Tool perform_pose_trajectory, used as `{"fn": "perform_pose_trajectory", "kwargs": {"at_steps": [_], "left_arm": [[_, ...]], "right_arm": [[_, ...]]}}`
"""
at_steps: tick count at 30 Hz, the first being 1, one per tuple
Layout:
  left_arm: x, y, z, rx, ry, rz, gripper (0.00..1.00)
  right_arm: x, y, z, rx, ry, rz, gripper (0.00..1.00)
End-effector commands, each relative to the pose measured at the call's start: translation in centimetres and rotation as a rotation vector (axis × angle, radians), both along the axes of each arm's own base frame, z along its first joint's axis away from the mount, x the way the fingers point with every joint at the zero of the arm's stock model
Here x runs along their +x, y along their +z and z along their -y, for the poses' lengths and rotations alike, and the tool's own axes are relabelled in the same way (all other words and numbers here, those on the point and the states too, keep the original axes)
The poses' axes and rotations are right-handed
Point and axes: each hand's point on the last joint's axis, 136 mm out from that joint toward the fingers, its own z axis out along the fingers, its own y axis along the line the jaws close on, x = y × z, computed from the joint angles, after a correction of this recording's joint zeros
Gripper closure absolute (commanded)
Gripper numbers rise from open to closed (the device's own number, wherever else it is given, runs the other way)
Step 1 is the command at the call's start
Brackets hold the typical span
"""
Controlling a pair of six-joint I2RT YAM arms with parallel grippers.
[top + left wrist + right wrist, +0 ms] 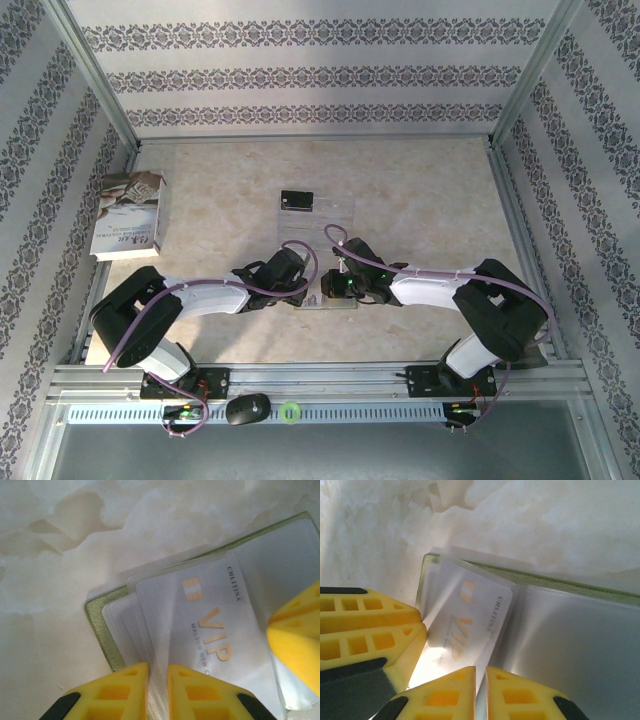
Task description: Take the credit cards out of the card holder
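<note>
Marbled cream worktop [430,200] fills an enclosure with patterned wallpaper walls [320,80] on three sides. A white-grey book [130,215] lies near the far left edge. The black card [297,201] rests on a clear plastic sheet [335,206] at mid-depth, well apart from the arms. Both arms reach inward and meet just in front of their bases, over the card holder [97,630].

It lies open and flat on the worktop, its yellow-green cover showing as a thin border around its clear sleeve pages. The silvery-white card [200,625], printed VIP in gold, sits tilted among those pages, with plastic glare across it.

From one side the left hand [157,674] is clenched on the stacked sleeve edges of the card holder; a sliver of plastic shows in the narrow slit between its yellow fingers. Opposite it, the right hand [480,676] has its fingers pinched nearly together on the silvery-white card, at the edge by the small print. Whether they touch card or covering plastic I cannot tell.
</note>
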Motion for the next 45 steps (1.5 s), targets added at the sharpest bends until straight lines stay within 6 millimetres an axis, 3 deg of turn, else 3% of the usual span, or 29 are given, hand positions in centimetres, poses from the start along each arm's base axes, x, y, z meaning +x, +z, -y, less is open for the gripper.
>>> {"fn": "perform_pose_trajectory", "kwargs": {"at_steps": [1,7,13,19,28,31,35,45], "left_arm": [[-1.1,-2.4,-1.5,0.038,0.017,-0.072,0.82],[-1.4,-2.3,-1.6,0.030,0.022,-0.073,0.82],[-1.5,-2.3,-1.6,0.018,0.024,-0.076,0.82],[-1.4,-1.9,-1.6,0.015,0.029,-0.066,0.69],[-1.2,2.2,-1.3,0.100,0.005,0.099,0.61],[-1.4,3.0,-0.1,0.095,-0.021,0.128,0.61],[-1.3,2.1,1.0,0.117,-0.038,0.110,0.60],[-1.5,-0.2,1.6,0.123,-0.043,0.060,0.57]], "right_arm": [[-0.2,-0.3,-0.6,0.039,-0.003,-0.037,0.86],[-0.3,-1.0,0.2,0.009,-0.045,-0.047,0.90],[-0.1,0.7,0.8,0.027,-0.065,0.014,0.84],[-0.1,-0.2,1.3,-0.011,-0.083,-0.025,0.87],[0.3,-0.3,2.0,-0.018,-0.114,-0.005,0.88],[0.3,-0.3,2.6,-0.021,-0.121,0.000,0.88],[0.4,-0.3,2.8,-0.019,-0.119,0.000,0.88],[0.3,0.0,2.6,-0.011,-0.093,0.012,0.88]]}}
